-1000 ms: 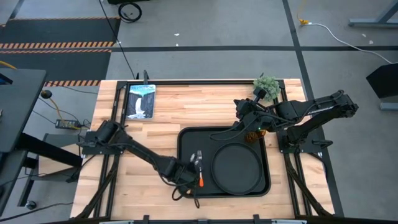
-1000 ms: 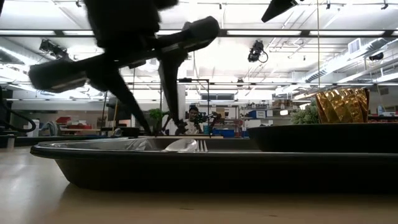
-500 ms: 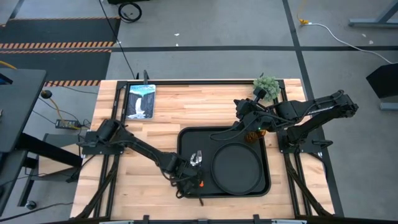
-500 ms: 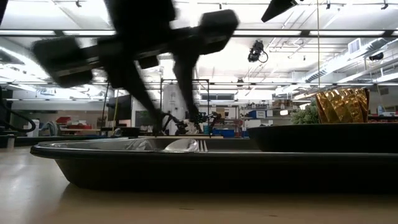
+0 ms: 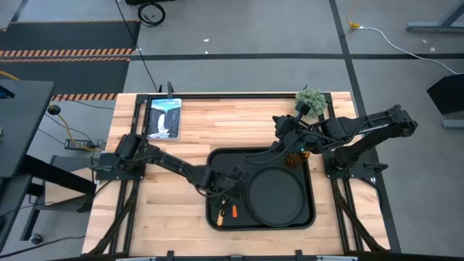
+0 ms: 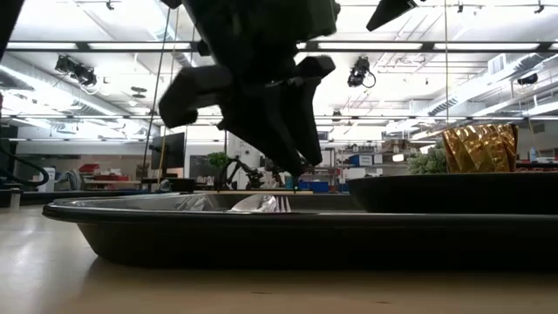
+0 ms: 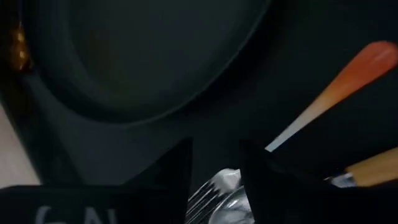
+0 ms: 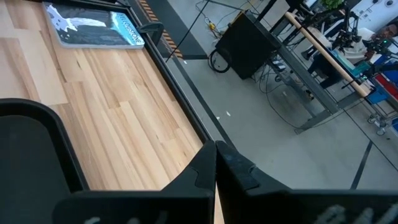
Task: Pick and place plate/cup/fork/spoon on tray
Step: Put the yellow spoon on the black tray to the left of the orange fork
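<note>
The black tray lies on the wooden table. On its right half sits the round black plate. To the plate's left, the fork and the spoon lie side by side on the tray floor, orange handles toward the near edge. The amber cup stands in the tray's far right corner, partly under the right arm. My left gripper hovers open over the utensils' silver ends, touching nothing. My right gripper is shut and empty above the tray's far edge.
A small potted plant stands at the table's far right corner. A picture book lies at the far left. Bare wood shows between the book and the tray and along the table's left side.
My left gripper has moved over the tray toward the table's far edge, off the utensils' handles. Both orange handles now show. The fork and the spoon have stayed where they lay.
</note>
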`<act>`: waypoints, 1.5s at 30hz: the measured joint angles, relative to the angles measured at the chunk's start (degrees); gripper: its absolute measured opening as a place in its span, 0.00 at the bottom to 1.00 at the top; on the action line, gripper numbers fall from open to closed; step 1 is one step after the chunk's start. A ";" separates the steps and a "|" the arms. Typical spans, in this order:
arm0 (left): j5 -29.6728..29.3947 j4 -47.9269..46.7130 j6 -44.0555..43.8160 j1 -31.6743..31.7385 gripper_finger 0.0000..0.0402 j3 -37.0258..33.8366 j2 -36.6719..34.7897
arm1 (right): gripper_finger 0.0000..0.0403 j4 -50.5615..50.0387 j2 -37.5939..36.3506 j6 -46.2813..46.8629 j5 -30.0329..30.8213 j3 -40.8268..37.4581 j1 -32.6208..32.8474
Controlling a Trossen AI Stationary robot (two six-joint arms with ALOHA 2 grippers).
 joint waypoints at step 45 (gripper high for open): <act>-11.53 -7.73 -1.97 0.57 0.29 -0.04 4.09 | 0.03 0.00 -0.03 0.20 -0.29 0.04 0.00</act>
